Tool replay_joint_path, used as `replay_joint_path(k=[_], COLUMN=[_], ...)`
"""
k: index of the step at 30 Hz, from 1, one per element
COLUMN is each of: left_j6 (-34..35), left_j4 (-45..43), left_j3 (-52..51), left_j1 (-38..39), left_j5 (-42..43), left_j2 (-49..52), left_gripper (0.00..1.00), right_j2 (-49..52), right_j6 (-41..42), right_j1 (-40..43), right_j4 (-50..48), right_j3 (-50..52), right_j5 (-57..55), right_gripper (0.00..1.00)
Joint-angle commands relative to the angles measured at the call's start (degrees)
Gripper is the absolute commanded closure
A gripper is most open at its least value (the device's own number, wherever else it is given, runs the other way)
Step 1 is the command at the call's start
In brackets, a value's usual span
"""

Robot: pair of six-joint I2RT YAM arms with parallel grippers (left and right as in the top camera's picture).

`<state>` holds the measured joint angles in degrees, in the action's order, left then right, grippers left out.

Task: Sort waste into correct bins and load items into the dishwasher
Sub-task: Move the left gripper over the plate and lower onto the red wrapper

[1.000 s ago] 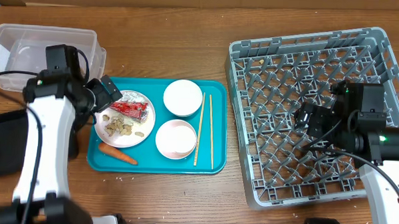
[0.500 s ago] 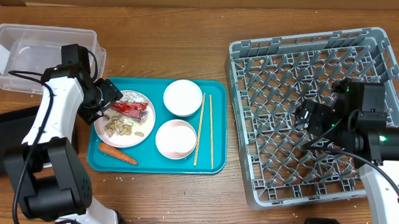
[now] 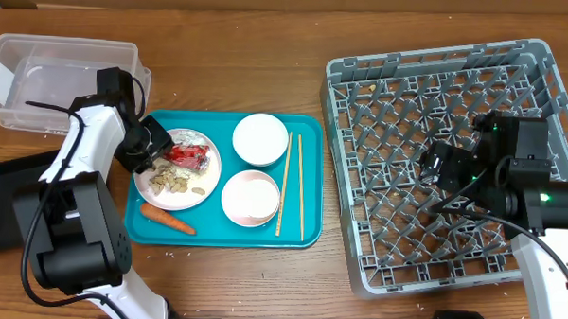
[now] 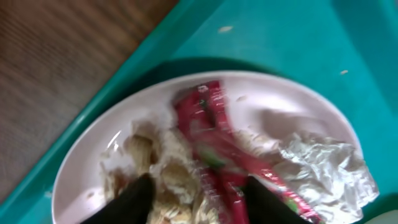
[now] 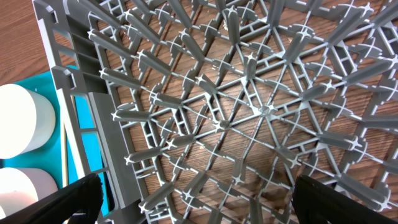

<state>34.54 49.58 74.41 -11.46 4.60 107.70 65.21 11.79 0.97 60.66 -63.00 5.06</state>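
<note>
On the round white plate [image 3: 211, 171] lie a red wrapper [image 3: 185, 156], beige food bits [image 3: 174, 181] and a whitish scrap [image 4: 323, 162]. My left gripper [image 3: 157, 146] is down on the plate's left side. Close up, my left gripper [image 4: 199, 196] is open but narrowed, its jaws straddling the red wrapper [image 4: 211, 130] and some food bits [image 4: 168, 168]. A carrot [image 3: 166, 219], two white bowls [image 3: 260, 139] [image 3: 249, 197] and chopsticks [image 3: 284, 183] lie on the teal tray [image 3: 215, 235]. My right gripper [image 3: 440, 170] hangs open and empty over the grey dishwasher rack [image 3: 375, 267].
The clear tub [image 3: 61, 41] stands at the far left, with the black tray [image 3: 3, 202] in front of it, partly under my left arm. In the right wrist view the rack's pegs [image 5: 249, 112] fill the frame below my right gripper [image 5: 199, 202].
My left gripper has slid right onto the plate and its jaws have narrowed round the red wrapper. The right arm has not moved.
</note>
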Motion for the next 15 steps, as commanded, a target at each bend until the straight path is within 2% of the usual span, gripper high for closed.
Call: replay_joint_path(k=[1, 6, 15], left_j6=[0.02, 0.24, 0.22], left_j4=[-1.64, -2.16, -1.46], left_j3=[1.07, 1.07, 1.07], left_j1=[-0.09, -0.07, 0.33], left_j5=[0.37, 0.35, 1.05], left_j2=[0.55, 0.55, 0.55], left_gripper=[0.62, 0.71, 0.70], right_j2=[-0.39, -0.39, -0.39], right_j6=[0.26, 0.28, 0.26], right_j1=[-0.48, -0.48, -0.48], right_j4=[-0.13, -0.09, -0.15], right_j3=[-1.29, -1.29, -1.29], right_j5=[-0.52, -0.50, -0.52], right_gripper=[0.00, 0.00, 0.00])
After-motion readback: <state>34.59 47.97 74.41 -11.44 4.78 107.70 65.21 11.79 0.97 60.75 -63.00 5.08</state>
